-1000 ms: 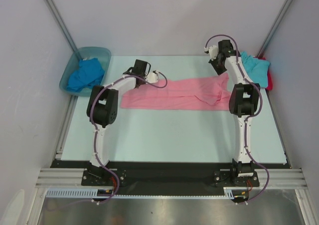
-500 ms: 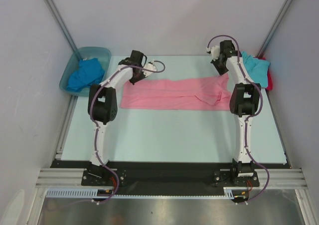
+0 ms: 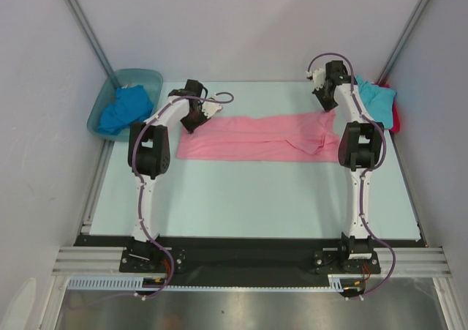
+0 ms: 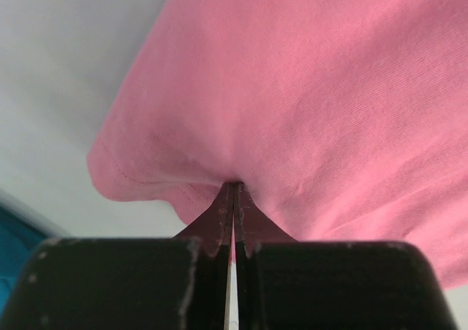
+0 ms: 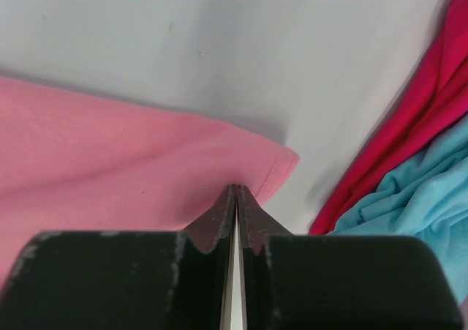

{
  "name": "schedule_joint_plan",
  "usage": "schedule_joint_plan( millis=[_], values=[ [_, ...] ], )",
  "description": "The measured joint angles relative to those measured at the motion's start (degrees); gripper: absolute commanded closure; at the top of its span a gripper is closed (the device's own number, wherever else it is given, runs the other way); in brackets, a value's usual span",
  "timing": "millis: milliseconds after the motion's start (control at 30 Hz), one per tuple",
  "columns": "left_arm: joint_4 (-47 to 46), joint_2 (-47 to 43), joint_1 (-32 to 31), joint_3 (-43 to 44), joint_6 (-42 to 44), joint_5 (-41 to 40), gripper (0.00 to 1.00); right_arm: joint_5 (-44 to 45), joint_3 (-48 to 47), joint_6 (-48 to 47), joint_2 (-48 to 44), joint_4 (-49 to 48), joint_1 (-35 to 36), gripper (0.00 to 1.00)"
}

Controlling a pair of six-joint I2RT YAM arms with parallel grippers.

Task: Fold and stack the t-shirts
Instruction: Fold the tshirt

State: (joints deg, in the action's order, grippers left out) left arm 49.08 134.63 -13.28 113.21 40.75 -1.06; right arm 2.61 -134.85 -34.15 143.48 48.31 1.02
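Observation:
The pink t-shirt (image 3: 256,136) lies across the far half of the table as a long folded band. My left gripper (image 3: 191,119) is at its far left corner. In the left wrist view the left gripper (image 4: 234,186) is shut, pinching a fold of the pink t-shirt (image 4: 314,88). My right gripper (image 3: 324,99) is at the far right corner. In the right wrist view the right gripper (image 5: 235,189) is shut on the pink t-shirt (image 5: 110,162) near its hem. A turquoise t-shirt (image 3: 373,99) lies on a red t-shirt (image 3: 395,118) at the right edge. A royal blue t-shirt (image 3: 123,110) sits in the tub.
The blue-green plastic tub (image 3: 139,76) stands at the far left, off the table's corner. Metal frame posts rise at both far corners. The red t-shirt (image 5: 428,118) and the turquoise t-shirt (image 5: 420,202) lie close to the right of my right gripper.
My left gripper has come down on the pink shirt's far left corner and shut on the cloth. The right arm has barely moved.

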Motion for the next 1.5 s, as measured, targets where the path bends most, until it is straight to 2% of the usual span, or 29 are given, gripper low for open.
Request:
schedule_joint_plan(
  millis=[133,500,833,967,1067,1100,1133,1167,1267,1500],
  values=[
    [0.0,0.1,0.0,0.1,-0.3,0.2,1.00,-0.3,0.2,0.1,1.4,-0.2,-1.5,0.98],
    [0.4,0.2,0.0,0.2,-0.2,-0.7,1.00,-1.5,0.1,0.3,3.6,-0.5,-3.8,1.00],
    [0.3,0.8,0.0,0.4,-1.1,-5.4,1.00,-3.3,-0.1,0.3,3.7,-0.5,-4.9,0.99],
    [0.4,1.3,-0.1,1.0,-1.7,-7.0,0.99,-4.0,1.6,0.1,3.0,-2.1,-5.3,0.95],
    [0.6,2.1,-0.1,1.9,-1.8,-8.9,1.00,-4.0,4.7,-0.2,1.4,-4.7,-5.3,0.68],
    [0.7,2.3,-0.2,2.1,-1.8,-9.5,1.00,-3.7,5.1,-0.4,1.2,-5.3,-5.3,0.46],
    [0.7,2.4,-0.2,2.3,-1.8,-9.9,1.00,-3.4,5.2,-0.1,1.1,-5.8,-5.4,0.35],
    [0.6,2.6,-0.2,2.4,-1.8,-10.5,1.00,-2.8,5.3,-0.2,0.9,-6.6,-5.5,0.20],
    [0.5,2.8,-0.2,2.5,-1.8,-12.2,0.99,-2.7,6.3,-0.1,-0.4,-7.4,-5.9,0.12],
    [0.2,3.5,-0.2,2.8,-1.8,-16.0,1.00,-4.7,11.4,0.3,-8.9,-6.1,-4.7,0.12]
  ],
)
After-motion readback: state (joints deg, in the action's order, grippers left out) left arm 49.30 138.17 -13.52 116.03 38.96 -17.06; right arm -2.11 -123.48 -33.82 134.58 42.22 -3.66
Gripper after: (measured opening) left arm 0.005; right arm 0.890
